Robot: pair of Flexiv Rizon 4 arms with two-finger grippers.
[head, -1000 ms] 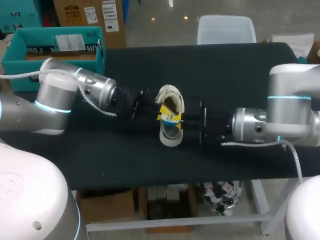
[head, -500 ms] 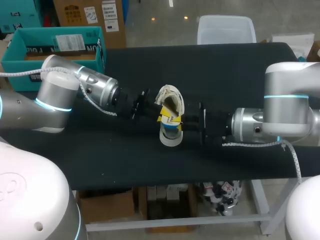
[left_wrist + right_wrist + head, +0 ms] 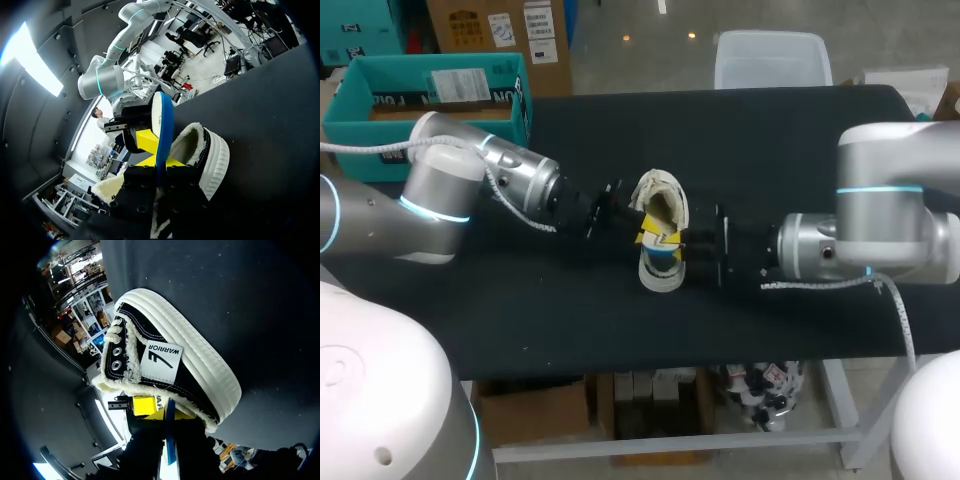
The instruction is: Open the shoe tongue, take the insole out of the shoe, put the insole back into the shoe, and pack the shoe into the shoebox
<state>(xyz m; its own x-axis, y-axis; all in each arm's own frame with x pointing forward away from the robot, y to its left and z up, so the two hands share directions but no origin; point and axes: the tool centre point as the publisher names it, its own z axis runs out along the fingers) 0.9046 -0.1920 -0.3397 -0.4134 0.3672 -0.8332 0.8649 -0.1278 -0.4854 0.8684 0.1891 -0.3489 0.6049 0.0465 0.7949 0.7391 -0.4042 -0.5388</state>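
Observation:
A black high-top shoe (image 3: 661, 215) with fleece lining and a white sole lies at the table's middle, opening upward. The blue-and-white insole (image 3: 664, 254) stands on edge over its heel end. My left gripper (image 3: 642, 236) comes in from the left and is shut on the insole (image 3: 163, 127), which rises from between its fingers beside the shoe (image 3: 207, 155). My right gripper (image 3: 678, 243) comes from the right, shut on the same insole (image 3: 170, 437) just behind the shoe's (image 3: 165, 367) collar. A teal shoebox (image 3: 430, 66) stands open at the far left.
The black table top (image 3: 800, 150) is bare to the right of the shoe and along the front edge (image 3: 650, 345). Both arms lie low across the table, meeting at the shoe.
Both arms have crept slightly toward the shoe; the insole stays pinched between them and the shoe has hardly shifted.

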